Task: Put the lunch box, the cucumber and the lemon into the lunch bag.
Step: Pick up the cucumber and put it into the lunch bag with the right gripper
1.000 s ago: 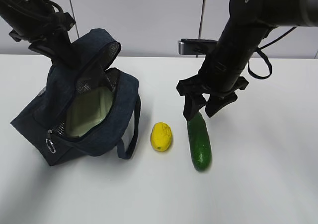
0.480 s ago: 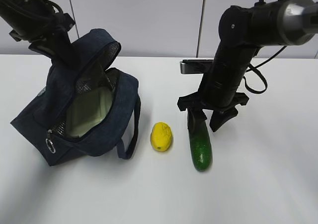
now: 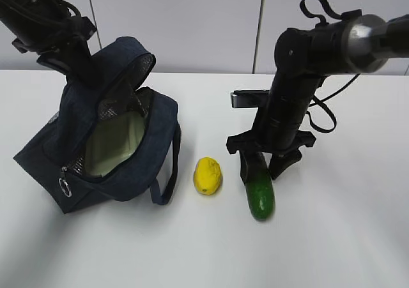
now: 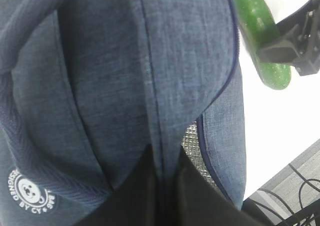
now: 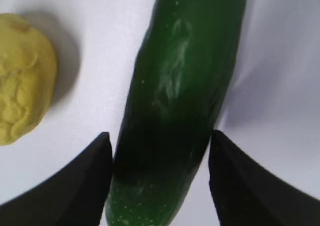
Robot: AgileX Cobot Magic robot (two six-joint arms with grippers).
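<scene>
The navy lunch bag (image 3: 137, 166) lies tilted on the left with its mouth open. The lunch box's pale green lid (image 3: 115, 144) shows inside it. My left gripper (image 3: 80, 68) is shut on the bag's top flap (image 4: 125, 75) and holds it up, its fingers (image 4: 145, 196) pinching the fabric. The yellow lemon (image 3: 208, 175) rests on the table beside the dark green cucumber (image 3: 261, 197). My right gripper (image 3: 262, 171) is open and low over the cucumber's far end. One finger stands on each side of the cucumber (image 5: 185, 95), with a gap on the right. The lemon (image 5: 20, 80) lies to its left.
White table (image 3: 332, 237) with bare room at the front and right. A bag handle loop (image 3: 167, 173) lies on the table between bag and lemon. A white wall with panel seams stands behind.
My right gripper has come down from above the cucumber, so its open fingers now straddle the far end. The left gripper and the bag have not moved.
</scene>
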